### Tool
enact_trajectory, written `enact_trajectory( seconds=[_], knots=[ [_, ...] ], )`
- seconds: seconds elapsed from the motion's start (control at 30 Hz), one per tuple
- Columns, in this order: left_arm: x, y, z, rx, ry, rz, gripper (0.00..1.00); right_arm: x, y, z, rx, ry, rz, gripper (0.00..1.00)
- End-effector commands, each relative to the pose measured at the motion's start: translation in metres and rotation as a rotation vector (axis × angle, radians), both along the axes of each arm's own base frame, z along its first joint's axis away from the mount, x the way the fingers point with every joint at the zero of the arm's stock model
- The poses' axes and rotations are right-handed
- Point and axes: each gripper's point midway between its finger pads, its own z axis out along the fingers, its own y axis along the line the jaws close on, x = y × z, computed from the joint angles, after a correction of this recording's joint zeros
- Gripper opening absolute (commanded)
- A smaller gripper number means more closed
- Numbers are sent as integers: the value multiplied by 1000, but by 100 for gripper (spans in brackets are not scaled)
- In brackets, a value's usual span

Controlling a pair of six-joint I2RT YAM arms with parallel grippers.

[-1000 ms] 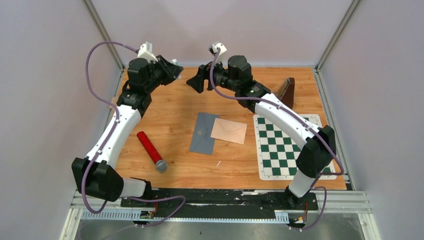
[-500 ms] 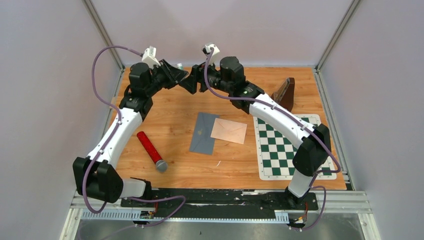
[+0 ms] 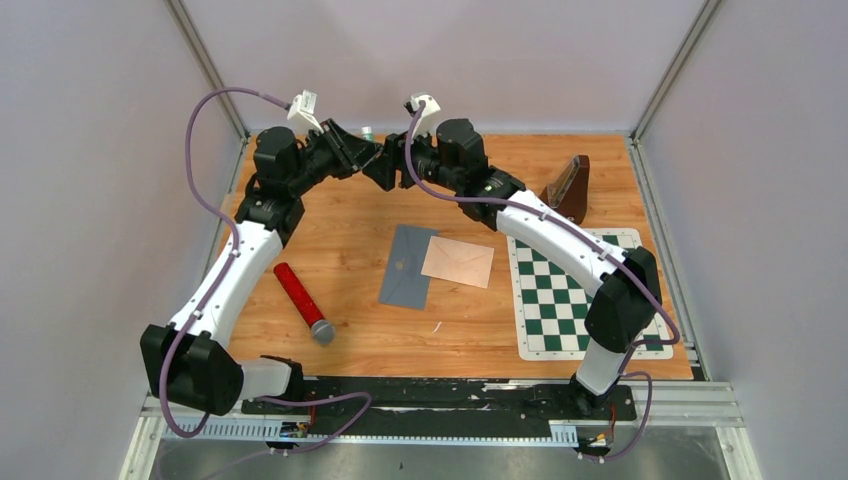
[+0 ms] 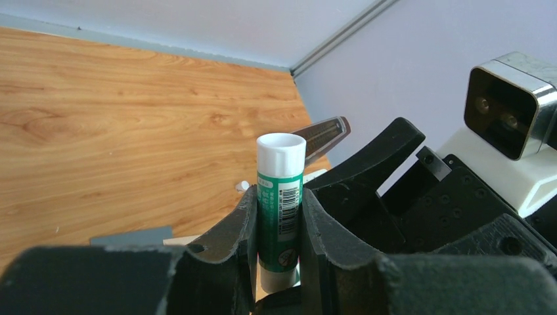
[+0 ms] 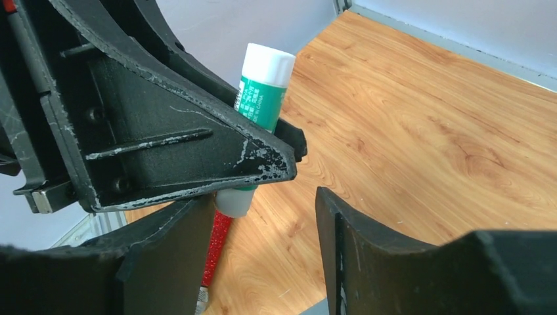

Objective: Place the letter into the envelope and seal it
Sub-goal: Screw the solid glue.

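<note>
My left gripper (image 3: 366,152) is raised over the table's far middle and is shut on a green glue stick with a white cap (image 3: 367,131), held upright between its jaws in the left wrist view (image 4: 281,164). My right gripper (image 3: 386,166) is open and right beside it; in the right wrist view the glue stick's lower end is between its fingers, close to the left one. A tan envelope (image 3: 457,262) lies on the wooden table, overlapping a grey-blue sheet (image 3: 403,268).
A red microphone with a grey head (image 3: 303,302) lies at the left front. A green-and-white chessboard mat (image 3: 575,290) is at the right. A brown wedge-shaped object (image 3: 570,185) stands at the back right. Grey walls close in the table.
Both arms moved slightly inward at the back of the table. The left gripper with the glue stick and the open right gripper now meet, where they were apart before.
</note>
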Motion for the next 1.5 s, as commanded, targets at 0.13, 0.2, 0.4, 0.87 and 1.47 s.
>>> enact_trajectory(
  seconds=[0.13, 0.2, 0.4, 0.87, 1.47],
  knots=[
    [-14, -6, 20, -4, -87, -60, 0, 4, 7, 25, 80, -47, -14, 49],
    [-15, -5, 18, -2, -81, -57, 0, 5, 5, 24, 85, -45, -23, 45],
    [-15, -2, 5, 5, -46, -35, 4, 3, 1, 29, 85, -102, -19, 12],
    [-10, 2, -9, 32, -32, -7, 46, 6, -23, 19, 23, -150, -11, 0],
    [-95, 16, -7, 1383, -1469, -474, 79, -88, -74, -58, -280, -56, 528, 0]
  ],
)
